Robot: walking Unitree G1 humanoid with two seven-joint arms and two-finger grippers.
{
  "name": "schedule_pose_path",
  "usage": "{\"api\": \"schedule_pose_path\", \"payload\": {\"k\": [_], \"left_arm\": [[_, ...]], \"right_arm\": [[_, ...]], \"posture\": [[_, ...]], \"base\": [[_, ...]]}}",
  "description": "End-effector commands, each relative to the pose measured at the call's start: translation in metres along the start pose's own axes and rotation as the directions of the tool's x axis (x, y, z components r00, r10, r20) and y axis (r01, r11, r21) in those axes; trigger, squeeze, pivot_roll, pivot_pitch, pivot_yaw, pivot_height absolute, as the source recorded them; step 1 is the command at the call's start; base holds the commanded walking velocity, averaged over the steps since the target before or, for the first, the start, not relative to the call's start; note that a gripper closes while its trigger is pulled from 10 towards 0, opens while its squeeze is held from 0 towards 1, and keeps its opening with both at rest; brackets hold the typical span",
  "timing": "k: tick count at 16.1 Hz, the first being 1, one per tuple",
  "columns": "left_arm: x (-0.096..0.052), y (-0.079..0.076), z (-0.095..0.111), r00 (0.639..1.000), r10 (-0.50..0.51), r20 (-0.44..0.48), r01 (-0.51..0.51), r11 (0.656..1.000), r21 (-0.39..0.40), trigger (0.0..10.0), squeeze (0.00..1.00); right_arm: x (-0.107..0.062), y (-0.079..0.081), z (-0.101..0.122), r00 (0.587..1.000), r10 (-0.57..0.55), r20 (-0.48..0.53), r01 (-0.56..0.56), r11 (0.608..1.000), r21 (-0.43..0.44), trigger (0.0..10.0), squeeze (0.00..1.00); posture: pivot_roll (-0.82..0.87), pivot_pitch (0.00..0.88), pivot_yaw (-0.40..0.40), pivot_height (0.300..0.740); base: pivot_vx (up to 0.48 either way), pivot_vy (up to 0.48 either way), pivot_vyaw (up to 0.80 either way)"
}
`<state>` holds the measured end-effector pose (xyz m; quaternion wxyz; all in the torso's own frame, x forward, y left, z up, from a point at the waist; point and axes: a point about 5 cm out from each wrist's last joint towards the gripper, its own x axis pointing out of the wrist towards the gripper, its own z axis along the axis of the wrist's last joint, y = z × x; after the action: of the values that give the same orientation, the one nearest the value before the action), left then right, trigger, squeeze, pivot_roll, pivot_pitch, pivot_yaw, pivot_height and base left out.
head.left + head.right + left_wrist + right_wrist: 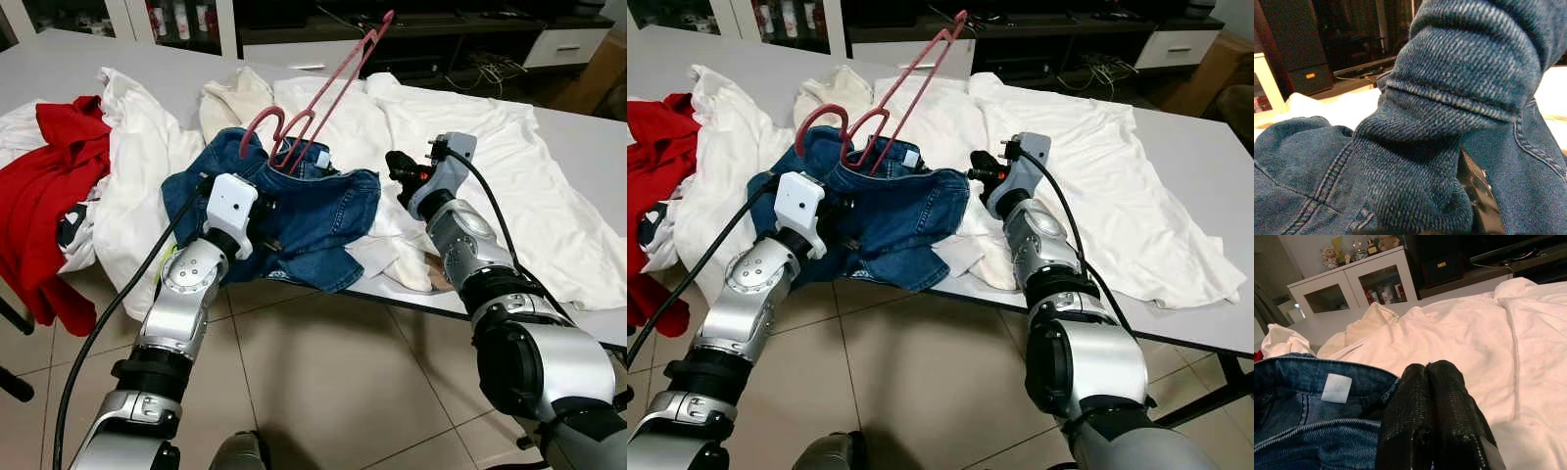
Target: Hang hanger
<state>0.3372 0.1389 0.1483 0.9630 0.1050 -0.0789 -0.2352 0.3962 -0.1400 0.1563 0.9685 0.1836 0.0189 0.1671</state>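
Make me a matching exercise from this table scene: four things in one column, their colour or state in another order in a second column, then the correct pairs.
Things:
1. hanger
2. denim garment
3. garment at the table's left end
4. right gripper

Colour or state:
A. red
B. fingers shut together, nothing between them
C. pink, sticking up out of the denim
D. blue, bunched at the table's near edge

Pairs: 1-C, 2-D, 3-A, 4-B
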Motion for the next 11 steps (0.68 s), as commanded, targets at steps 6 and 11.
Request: {"api": "schedule_pose_path", "payload": {"k": [6, 11], "left_arm": [[0.004, -0.003, 0.005, 1.0, -0.017, 0.021, 0.017, 1.0, 0.006, 10.0, 0.0], [0.004, -0.002, 0.006, 1.0, -0.016, 0.023, 0.016, 1.0, 0.006, 10.0, 0.0]], "right_arm": [[-0.006, -0.005, -0.01, 0.998, -0.021, -0.053, 0.014, 0.992, -0.128, 10.0, 1.0], [-0.007, -0.004, -0.011, 0.999, 0.0, -0.055, -0.01, 0.982, -0.19, 10.0, 1.0]], "posture": [[0.14, 0.024, -0.066, 0.74], [0.14, 0.022, -0.067, 0.74]], "base": [[0.0, 0.0, 0.0], [0.0, 0.0, 0.0]]}}
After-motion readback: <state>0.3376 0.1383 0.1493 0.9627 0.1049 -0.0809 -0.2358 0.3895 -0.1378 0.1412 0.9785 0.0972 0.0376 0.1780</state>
